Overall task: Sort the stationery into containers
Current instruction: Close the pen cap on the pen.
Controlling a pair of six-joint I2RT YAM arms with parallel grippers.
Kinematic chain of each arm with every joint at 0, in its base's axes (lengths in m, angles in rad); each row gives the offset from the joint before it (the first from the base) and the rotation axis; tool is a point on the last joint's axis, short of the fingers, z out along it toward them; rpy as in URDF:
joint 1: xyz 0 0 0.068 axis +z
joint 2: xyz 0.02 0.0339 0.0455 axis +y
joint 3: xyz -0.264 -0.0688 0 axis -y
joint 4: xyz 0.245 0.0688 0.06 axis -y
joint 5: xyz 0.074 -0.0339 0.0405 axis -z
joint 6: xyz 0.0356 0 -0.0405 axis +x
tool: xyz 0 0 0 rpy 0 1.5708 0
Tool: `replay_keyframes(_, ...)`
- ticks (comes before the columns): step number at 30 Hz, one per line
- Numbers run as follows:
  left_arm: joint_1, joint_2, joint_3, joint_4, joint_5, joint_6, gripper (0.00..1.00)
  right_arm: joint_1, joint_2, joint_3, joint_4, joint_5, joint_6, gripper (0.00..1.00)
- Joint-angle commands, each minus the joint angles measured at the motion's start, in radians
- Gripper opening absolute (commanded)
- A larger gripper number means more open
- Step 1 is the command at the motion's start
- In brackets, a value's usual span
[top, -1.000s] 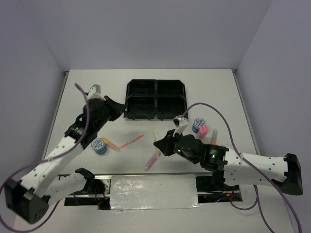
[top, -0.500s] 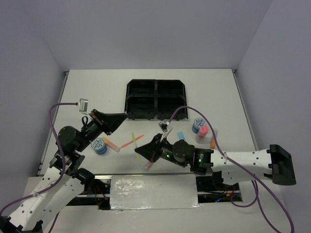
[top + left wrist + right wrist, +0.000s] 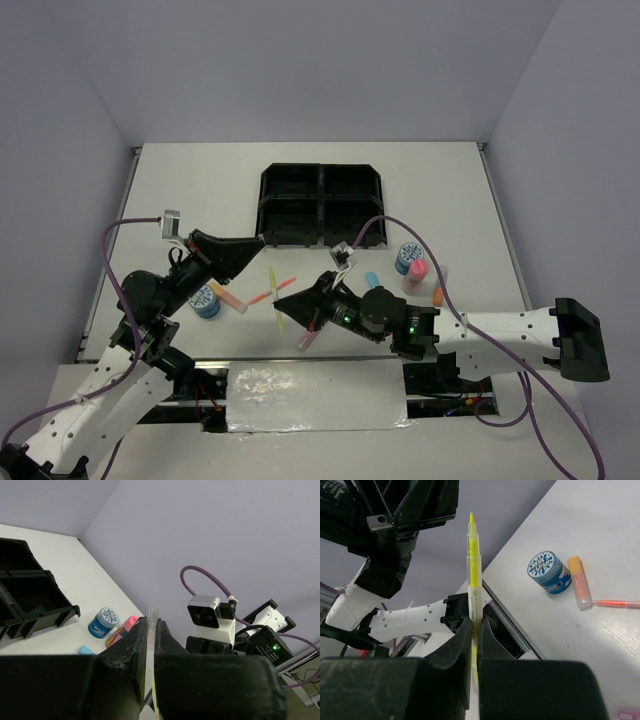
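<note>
- And the right gripper [image 3: 474, 626] is clamped on the yellow pen [image 3: 472, 565], holding it up off the counter [image 3: 180, 190] near the near edge, just left of middle!
- Over at the left gripper [image 3: 151, 626], the jaws are pinched to a thin slit with a pale pen end showing in it; whether it is gripping, I cannot tell.
- The black tray [image 3: 321, 200] sits mid-counter, toward the far edge.
- Down toward the near-left corner lie a blue tub [image 3: 205, 300], an orange marker [image 3: 228, 297] and a pink pen [image 3: 272, 292].
</note>
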Motion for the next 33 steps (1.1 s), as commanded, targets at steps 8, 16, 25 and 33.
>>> replay_keyframes(8,-0.005,0.008,0.021,0.089,0.021,-0.016,0.0,0.007,0.003,0.084,0.02,0.033,-0.061,0.0)
replay_keyframes(16,-0.005,0.011,0.017,0.09,0.019,-0.036,0.0,0.004,0.014,0.096,0.005,0.05,-0.077,0.0)
replay_keyframes(25,-0.005,0.029,0.015,0.107,0.026,-0.06,0.0,-0.009,0.021,0.101,-0.009,0.047,-0.081,0.0)
replay_keyframes(33,-0.005,0.034,-0.01,0.129,0.03,-0.077,0.0,-0.02,0.02,0.11,-0.024,0.047,-0.085,0.0)
